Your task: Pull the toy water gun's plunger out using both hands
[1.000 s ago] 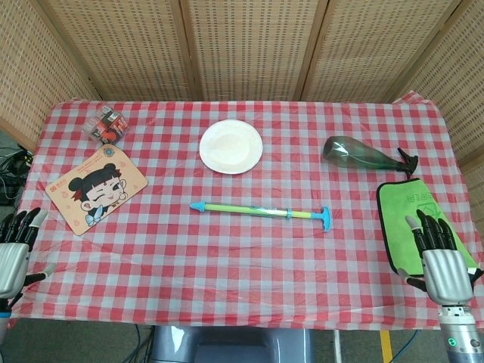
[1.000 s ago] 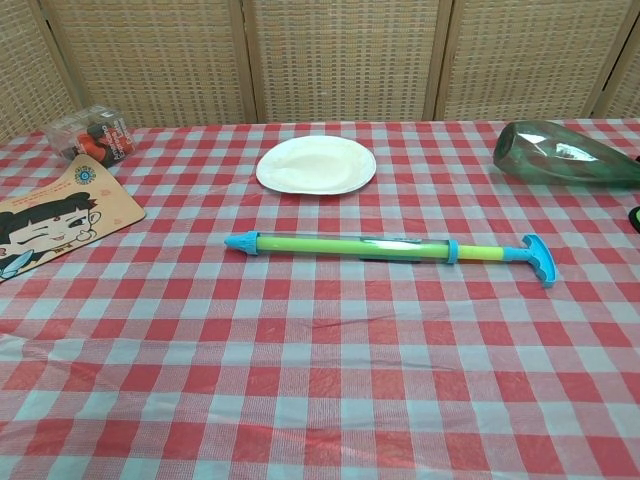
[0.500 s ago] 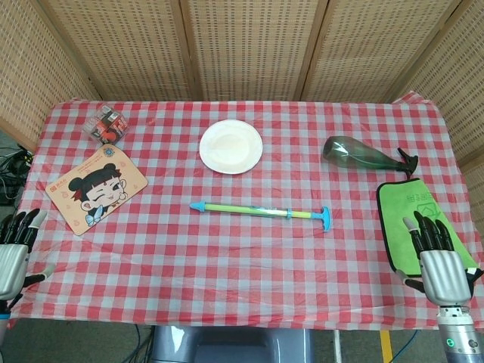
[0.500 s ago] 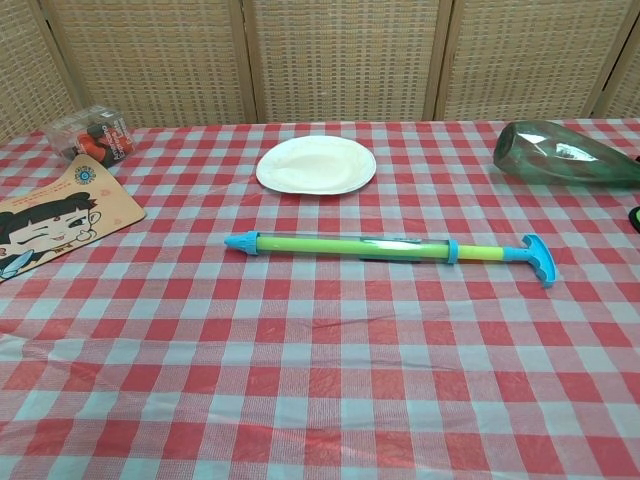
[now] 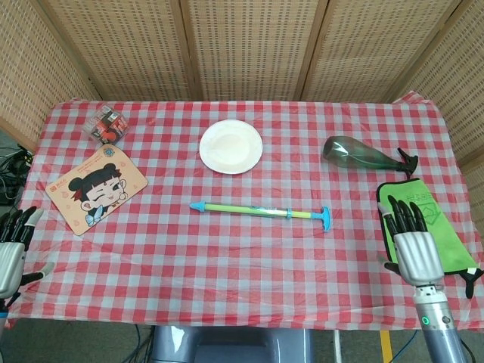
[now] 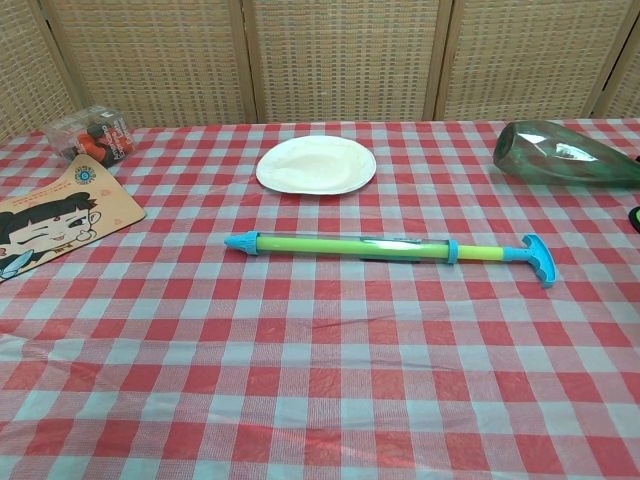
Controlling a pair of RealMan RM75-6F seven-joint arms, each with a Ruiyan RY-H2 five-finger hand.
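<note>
Both my left hand point(image 5: 9, 253) and right hand point(image 5: 411, 246) are empty, fingers spread, well apart from the toy water gun point(image 5: 261, 209) lying mid-table, so I judge reaching for barrel and plunger handle point(image 5: 325, 218) comes next.

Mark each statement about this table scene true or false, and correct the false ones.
1. The water gun lies flat on the tablecloth, untouched. True.
2. The right hand grips the gun's handle. False: it hovers open over the green cloth, away from the gun.
3. The white plate lies beyond the gun. True.
4. The green bottle stands upright. False: it lies on its side.
5. The left hand holds the picture board. False: it holds nothing.
</note>
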